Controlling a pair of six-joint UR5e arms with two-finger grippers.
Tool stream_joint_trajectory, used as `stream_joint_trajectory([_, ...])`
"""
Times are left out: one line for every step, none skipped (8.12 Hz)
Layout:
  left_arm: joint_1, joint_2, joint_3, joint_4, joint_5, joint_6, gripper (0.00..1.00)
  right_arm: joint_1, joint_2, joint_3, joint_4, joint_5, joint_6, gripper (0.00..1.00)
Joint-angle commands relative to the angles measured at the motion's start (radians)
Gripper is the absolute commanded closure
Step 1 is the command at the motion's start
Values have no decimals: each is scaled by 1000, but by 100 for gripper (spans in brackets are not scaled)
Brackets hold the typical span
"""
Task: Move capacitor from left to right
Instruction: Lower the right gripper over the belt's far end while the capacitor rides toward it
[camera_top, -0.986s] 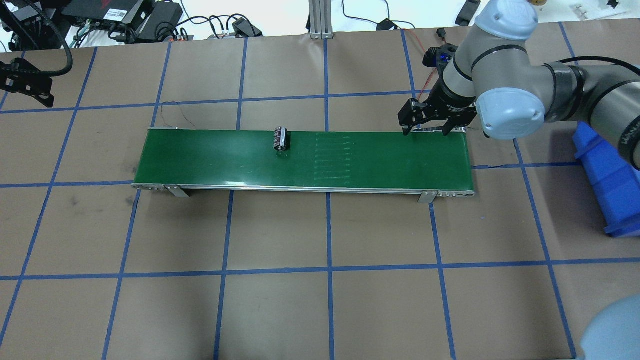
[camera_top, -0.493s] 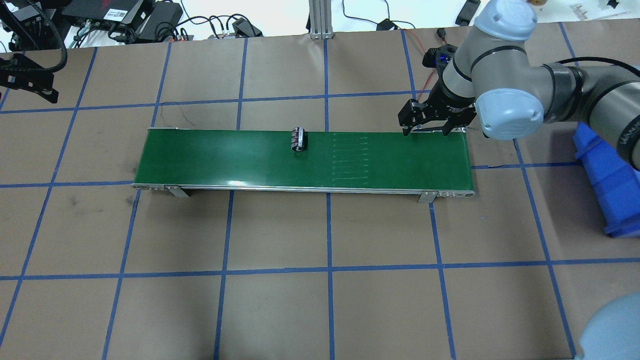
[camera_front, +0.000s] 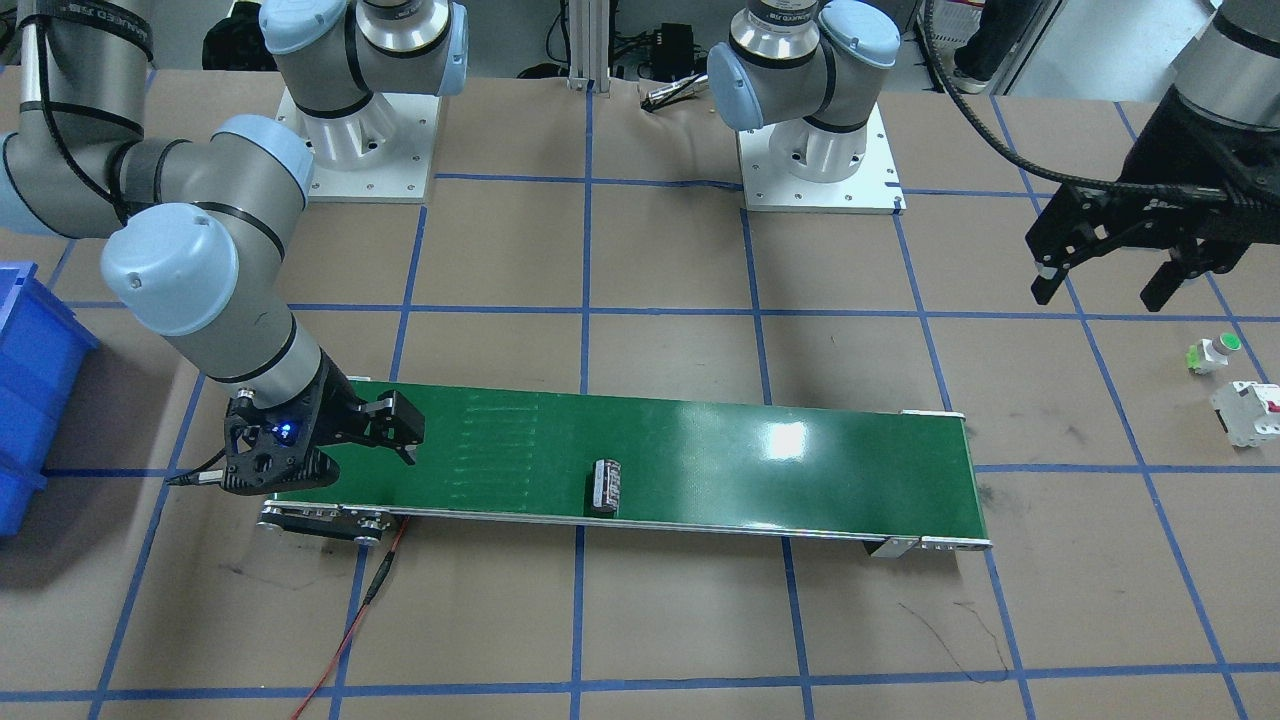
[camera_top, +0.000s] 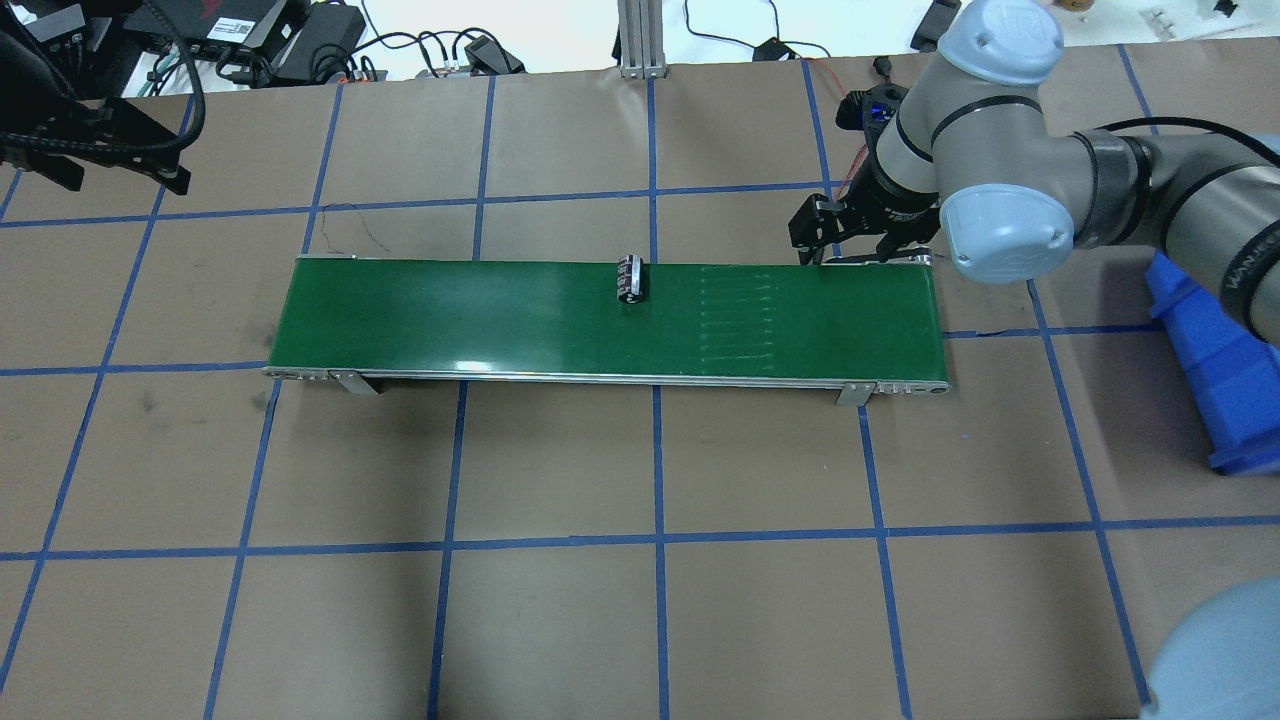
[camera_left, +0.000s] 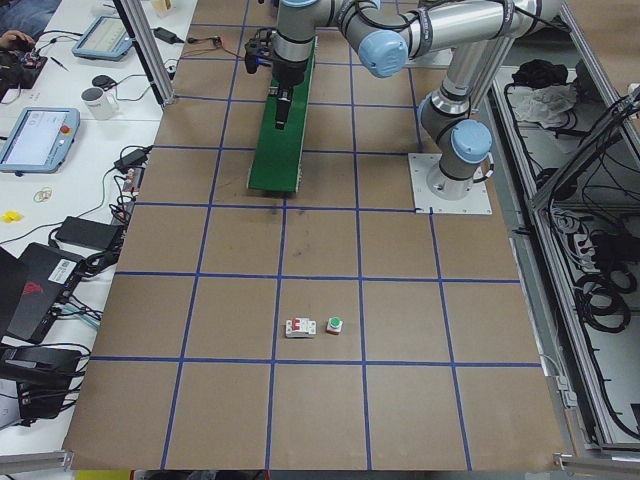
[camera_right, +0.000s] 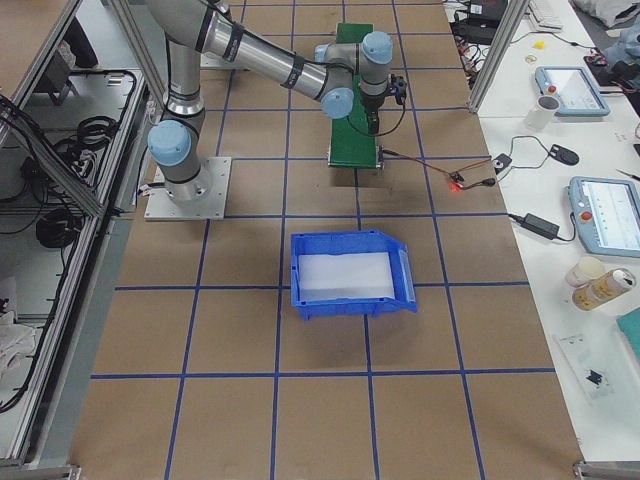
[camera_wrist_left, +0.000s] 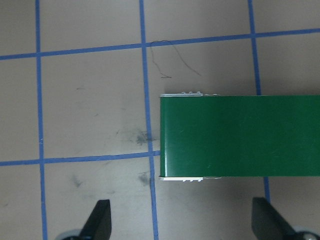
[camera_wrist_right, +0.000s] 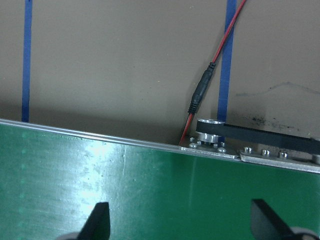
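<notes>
The capacitor (camera_top: 629, 279) lies on the belt (camera_top: 450, 320), well apart from the right hand (camera_top: 845, 250) — fingers spread, empty. The left hand (camera_front: 1100, 290) is likewise spread; the front-facing and left views show 2 parts near it — button (camera_front: 1213, 353), breaker (camera_front: 1245, 412).

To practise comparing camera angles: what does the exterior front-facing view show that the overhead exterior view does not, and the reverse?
Only the front-facing view: a green-capped button and a white breaker with a red switch. Only the overhead view: cables and black devices beyond the table's edge. Both: the capacitor lying on the green conveyor belt, the open left gripper, the open right gripper at the belt's end, and the blue bin.
</notes>
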Motion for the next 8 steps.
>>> stream_joint_trajectory([-60, -8, 6, 11, 65, 4, 0, 1, 14, 0, -3, 0, -3, 0])
stream_joint_trajectory([-60, -3, 5, 13, 110, 3, 0, 3, 14, 0, -3, -2, -3, 0])
stream_joint_trajectory([-69, -17, 9, 17, 112, 3, 0, 3, 16, 0, -3, 0, -1, 0])
stream_joint_trajectory([-74, -17, 6, 17, 109, 4, 0, 6, 20, 0, -12, 0, 6, 0])
stream_joint_trajectory([-79, -6, 5, 8, 92, 7, 0, 15, 22, 0, -21, -2, 10, 0])
stream_joint_trajectory([-77, 0, 8, 2, 104, 7, 0, 18, 25, -2, -24, -2, 11, 0])
stream_joint_trajectory([-68, 10, 9, 0, 113, 70, 0, 29, 25, -3, -26, -2, 14, 0])
stream_joint_trajectory([-72, -2, 5, 17, 130, 139, 0, 32, 31, -3, -32, -2, 26, 0])
